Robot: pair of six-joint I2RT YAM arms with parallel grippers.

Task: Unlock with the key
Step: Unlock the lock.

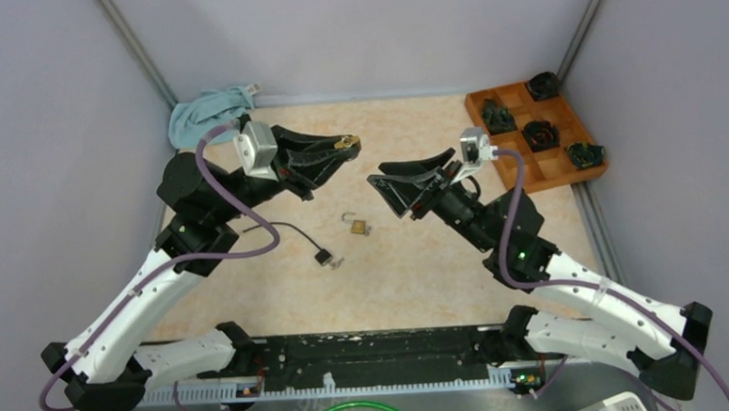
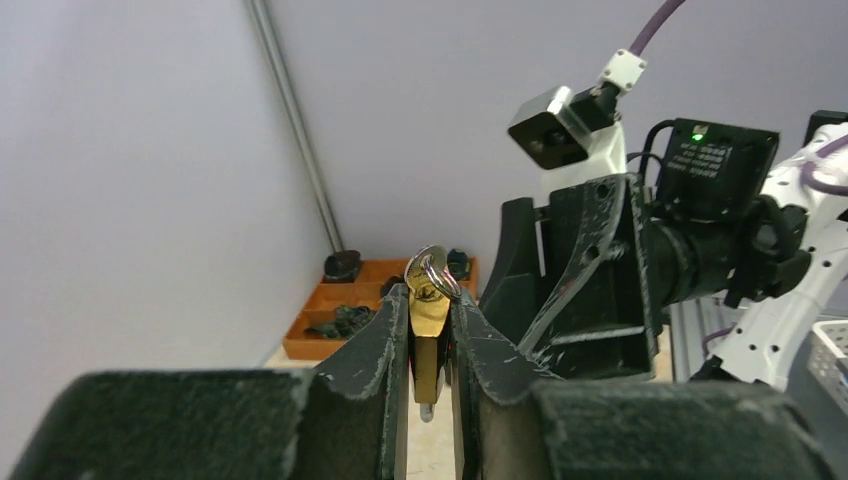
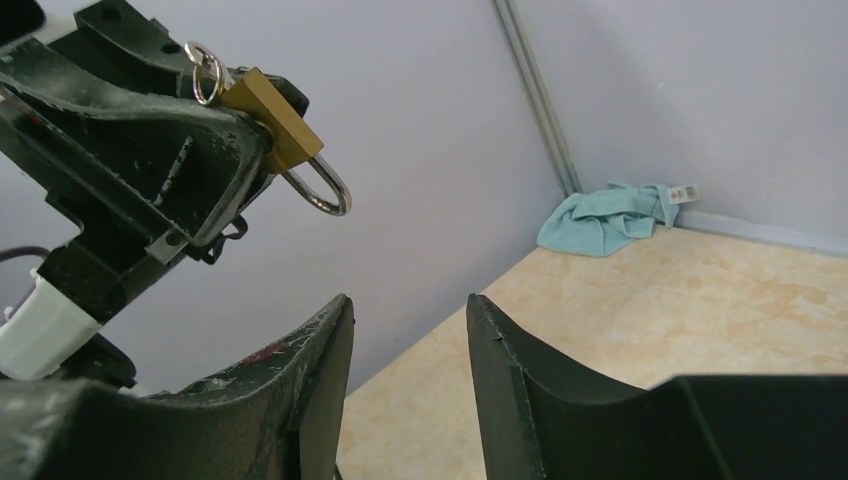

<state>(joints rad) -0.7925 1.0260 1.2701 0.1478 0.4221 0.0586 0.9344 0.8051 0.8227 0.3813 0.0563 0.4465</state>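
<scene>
My left gripper (image 1: 344,150) is raised above the table and shut on a brass padlock (image 2: 428,360). A brass key head with a silver ring (image 2: 432,272) sticks up out of the jaws. In the right wrist view the same padlock (image 3: 275,125) shows at the left gripper's tip, its silver shackle (image 3: 322,192) hanging below and the ring (image 3: 205,72) above. My right gripper (image 1: 378,181) faces the left one from a short way to the right. It is open and empty (image 3: 408,298).
A second small brass padlock (image 1: 358,227) lies on the table below the grippers. A black lock on a cable (image 1: 324,257) lies to its left. An orange tray (image 1: 519,169) with dark items sits back right. A blue cloth (image 1: 207,115) lies back left.
</scene>
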